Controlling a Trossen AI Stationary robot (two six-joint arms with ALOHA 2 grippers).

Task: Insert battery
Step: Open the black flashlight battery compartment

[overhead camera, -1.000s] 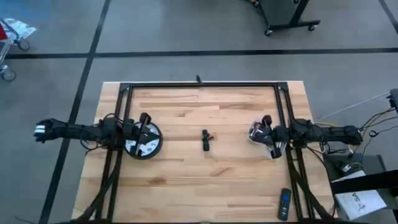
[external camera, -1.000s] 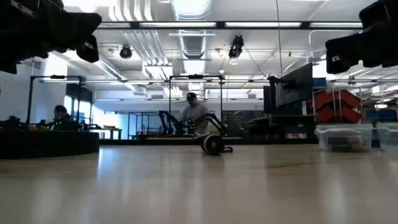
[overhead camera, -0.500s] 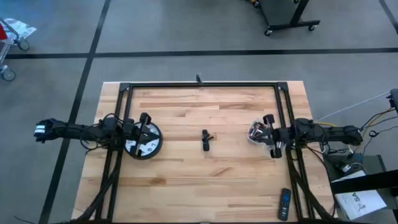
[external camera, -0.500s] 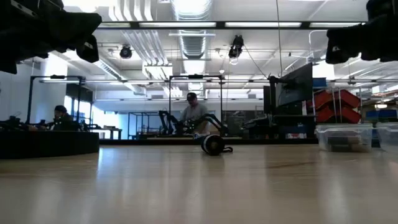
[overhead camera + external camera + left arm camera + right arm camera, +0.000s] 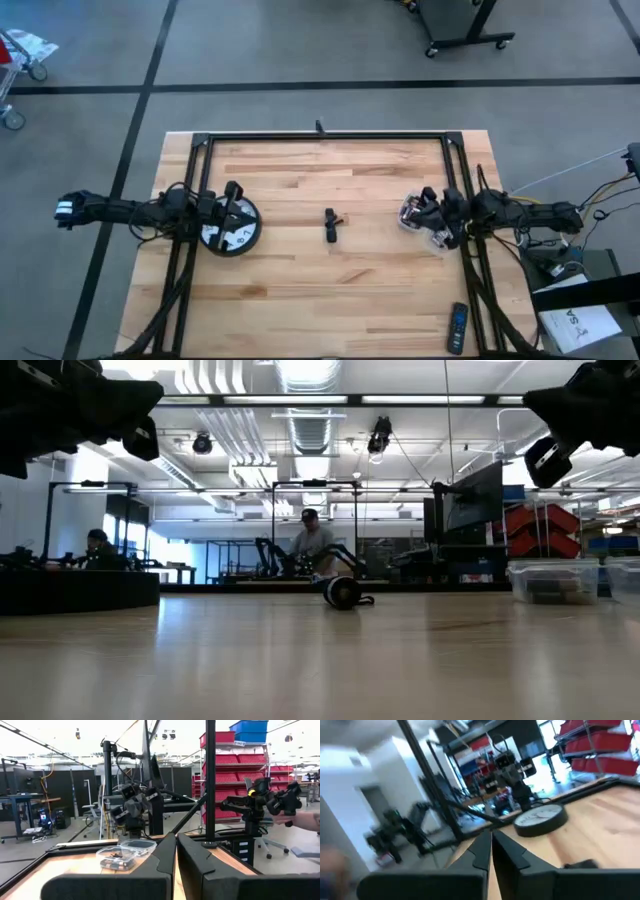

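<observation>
A round black clock [image 5: 232, 232] with a white face lies flat at the table's left; it also shows in the right wrist view [image 5: 540, 815]. My left gripper [image 5: 232, 205] hovers shut above its far rim, well off the table [image 5: 90, 405]. A small black part [image 5: 331, 225] with a thin wire lies at the table's middle [image 5: 342, 592]. At the right stands a clear plastic tub [image 5: 410, 212], with small dark pieces in it [image 5: 122, 857]; whether they are batteries I cannot tell. My right gripper [image 5: 432, 222] hangs shut above the tub, tilted [image 5: 570, 420].
A black frame [image 5: 325, 137] of bars runs along the table's far edge and down both sides under the arms. A remote control [image 5: 457, 327] lies at the near right corner. Bare wood lies between the clock, the black part and the tub.
My right gripper has rolled about its wrist above the clear tub, rising a little and ending tilted. It has stayed shut. The clock, the black part and the tub have not moved.
</observation>
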